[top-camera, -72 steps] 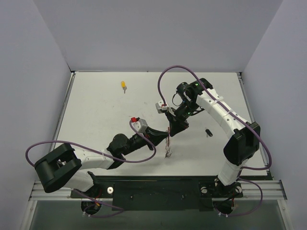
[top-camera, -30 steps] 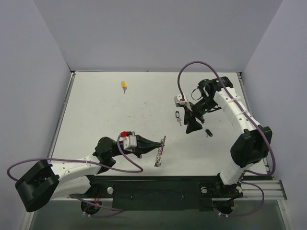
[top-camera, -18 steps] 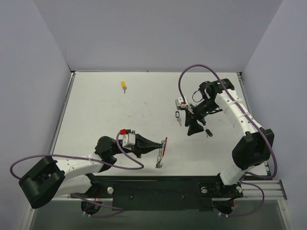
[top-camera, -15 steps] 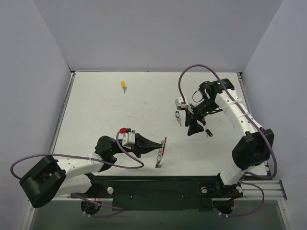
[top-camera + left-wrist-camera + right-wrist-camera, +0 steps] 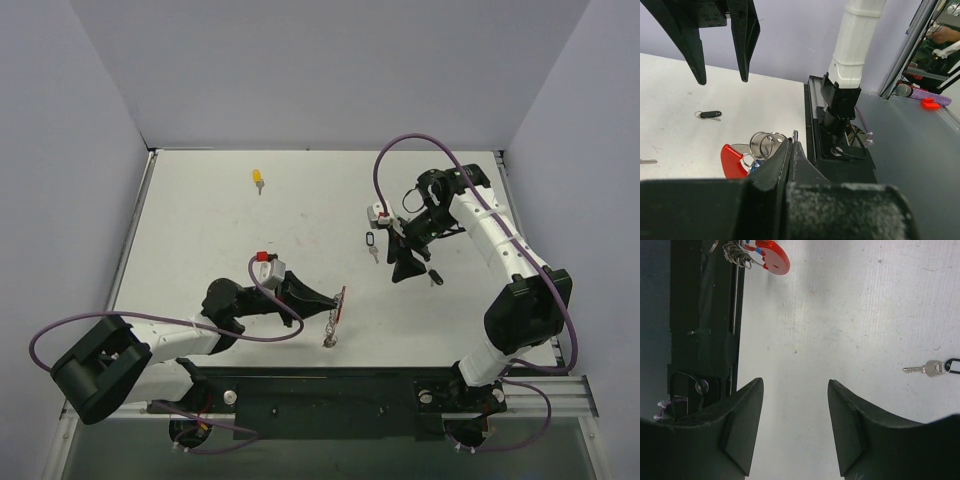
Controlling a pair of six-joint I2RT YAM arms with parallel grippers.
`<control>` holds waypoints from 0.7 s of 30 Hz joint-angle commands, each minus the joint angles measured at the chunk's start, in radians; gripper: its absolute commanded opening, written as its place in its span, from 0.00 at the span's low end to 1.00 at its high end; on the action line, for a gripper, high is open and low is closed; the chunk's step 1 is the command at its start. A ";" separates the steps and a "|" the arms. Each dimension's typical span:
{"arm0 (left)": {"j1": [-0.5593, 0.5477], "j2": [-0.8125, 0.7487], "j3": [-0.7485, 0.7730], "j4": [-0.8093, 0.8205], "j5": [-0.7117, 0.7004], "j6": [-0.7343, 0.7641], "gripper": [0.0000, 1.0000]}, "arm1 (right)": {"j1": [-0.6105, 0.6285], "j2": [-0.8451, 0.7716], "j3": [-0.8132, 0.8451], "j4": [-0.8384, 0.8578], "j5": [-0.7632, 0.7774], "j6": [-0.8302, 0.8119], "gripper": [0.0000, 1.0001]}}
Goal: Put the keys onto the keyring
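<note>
The keyring (image 5: 340, 305) now sits low-centre in the top view, one of its silver rings pinched in the left claw (image 5: 330, 298) with the silver bits (image 5: 328, 338) dangling toward the counter (image 5: 220, 230). A couple of seconds ago both claws met on it mid-frame. The right claw (image 5: 403, 272) has since swung to right-centre and hangs spread between the tagged key (image 5: 373, 247) and the black key (image 5: 433, 276), so it is likely fetching the next key. The yellow key (image 5: 259, 180) lies untouched at upper left.
</note>
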 commanded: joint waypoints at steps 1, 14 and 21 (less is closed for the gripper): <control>0.009 -0.004 0.045 0.365 0.015 -0.054 0.00 | -0.004 -0.036 -0.013 -0.134 -0.011 -0.015 0.49; 0.020 -0.025 0.055 0.364 0.015 -0.105 0.00 | -0.004 -0.042 -0.016 -0.133 -0.013 -0.014 0.49; 0.035 -0.024 0.055 0.365 0.008 -0.129 0.00 | -0.005 -0.042 -0.016 -0.133 -0.008 -0.006 0.49</control>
